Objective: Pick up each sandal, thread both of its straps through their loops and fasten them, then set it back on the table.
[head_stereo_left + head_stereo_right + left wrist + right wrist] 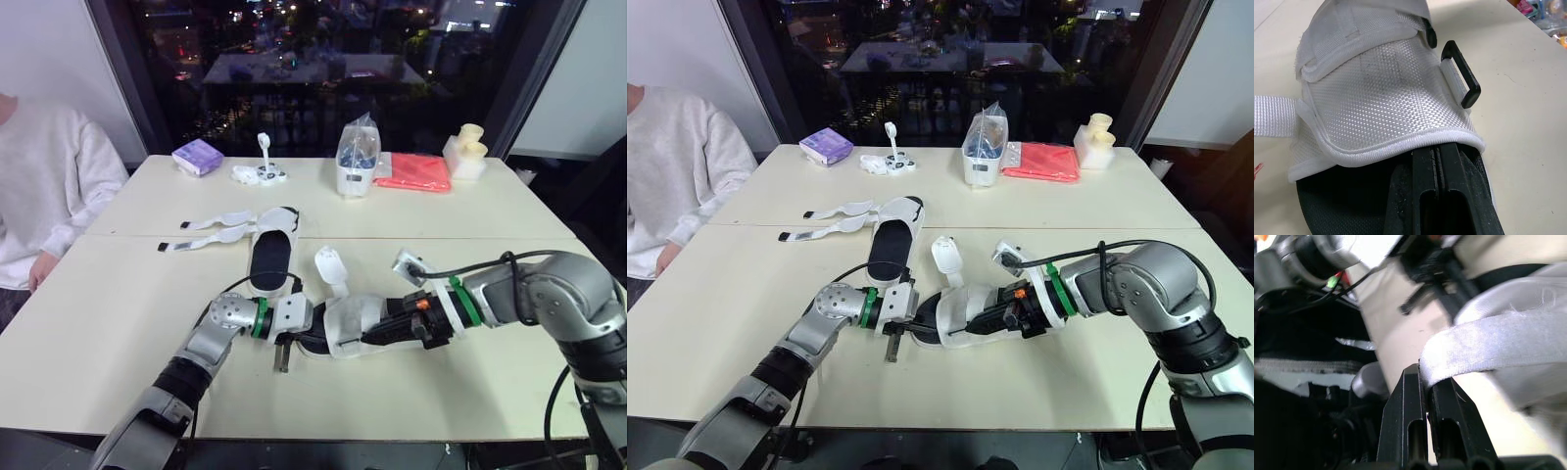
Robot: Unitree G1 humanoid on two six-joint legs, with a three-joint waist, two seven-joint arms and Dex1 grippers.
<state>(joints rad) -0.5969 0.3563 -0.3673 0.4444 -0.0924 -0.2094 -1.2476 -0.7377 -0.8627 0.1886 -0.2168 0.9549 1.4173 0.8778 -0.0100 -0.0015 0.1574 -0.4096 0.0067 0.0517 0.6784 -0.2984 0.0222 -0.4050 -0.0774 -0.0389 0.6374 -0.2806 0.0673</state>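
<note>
Near sandal [965, 318] lies at table [1068, 392] front between arms, left gripper [1436, 152] closed, tips tucked under white upper [1386, 93], probably steadying it, right gripper [1426, 374] pinching strap [1488, 345], likely for threading.

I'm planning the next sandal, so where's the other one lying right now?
In the left eye view the other sandal lies on the table, just beyond the near sandal, its open straps trailing to the robot's left.
</note>
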